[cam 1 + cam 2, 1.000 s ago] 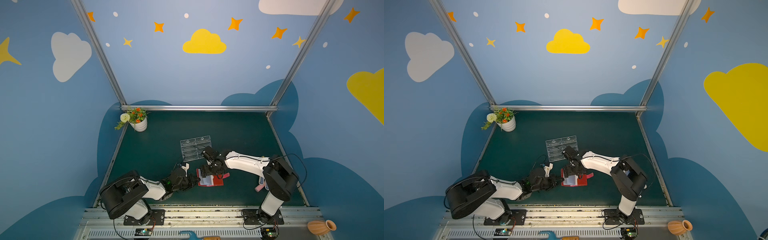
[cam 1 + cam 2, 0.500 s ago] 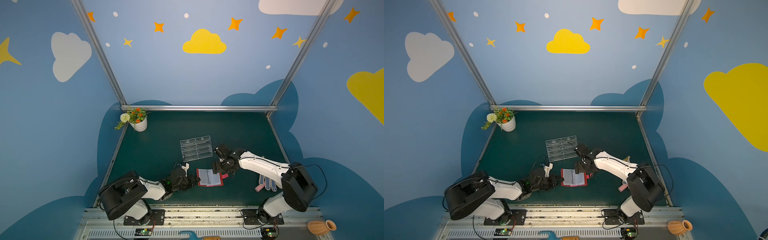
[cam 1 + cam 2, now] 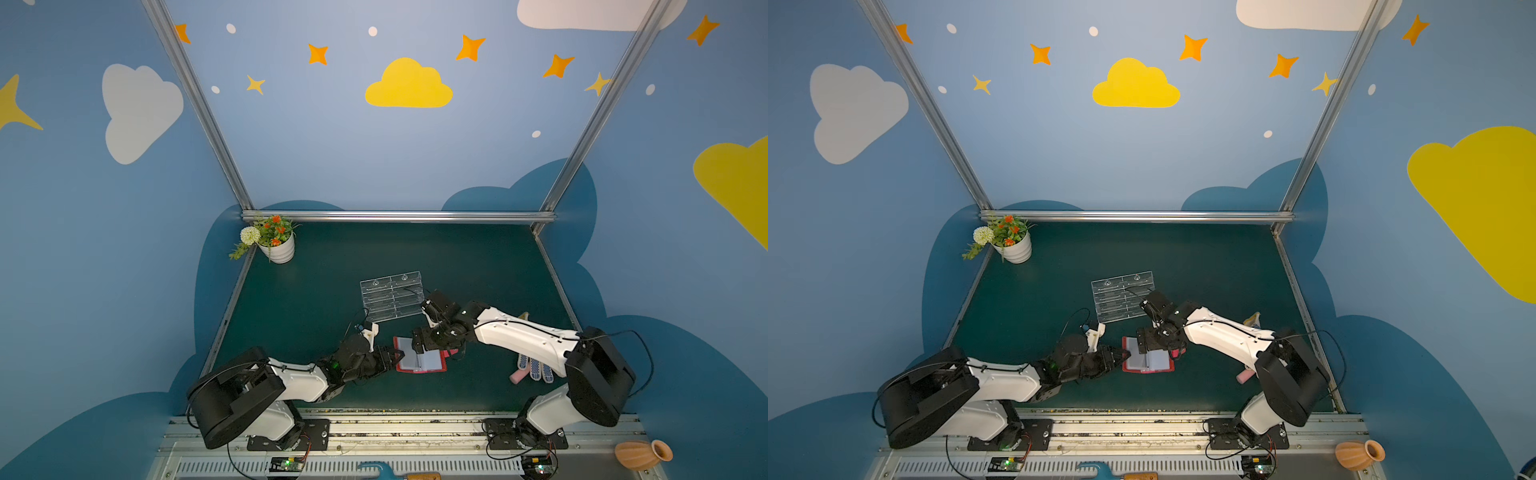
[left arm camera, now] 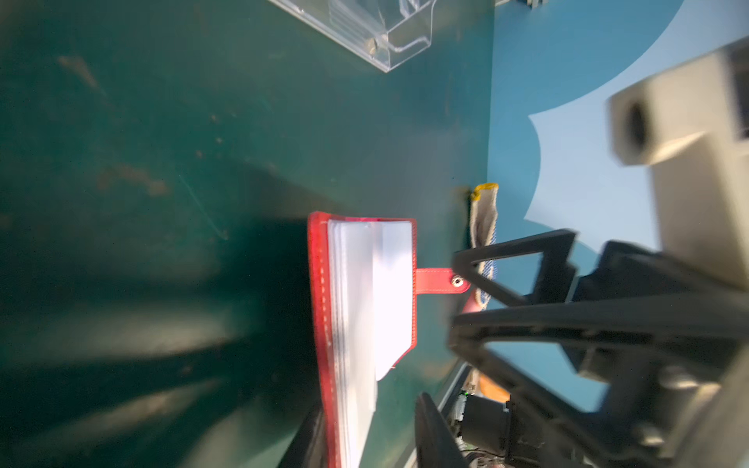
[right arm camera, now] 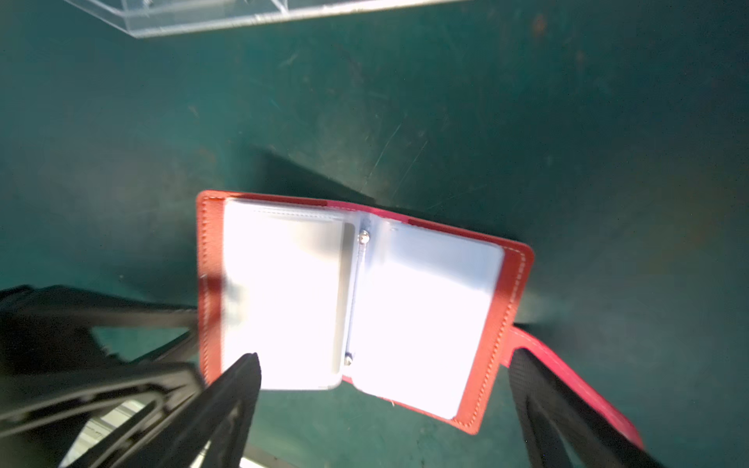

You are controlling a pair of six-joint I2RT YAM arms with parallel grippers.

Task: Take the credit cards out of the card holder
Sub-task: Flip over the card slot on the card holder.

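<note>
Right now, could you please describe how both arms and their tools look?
The left arm and right arm have white shells between bulky black joints, with thin black cables alongside. The left tool and right tool are black with hollow triangular fingers; a white wrist camera sits beside each.

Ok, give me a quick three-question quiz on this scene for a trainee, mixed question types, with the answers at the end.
1. True or false: the card holder is folded shut.
2. What sits just beyond it, farther from the robot? A blue mug; B clear acrylic stand; C cardboard box.
3. In one word, how do the right gripper's jaws stand?
Key: 1 false, it lies open; 2 B; 3 open.
</note>
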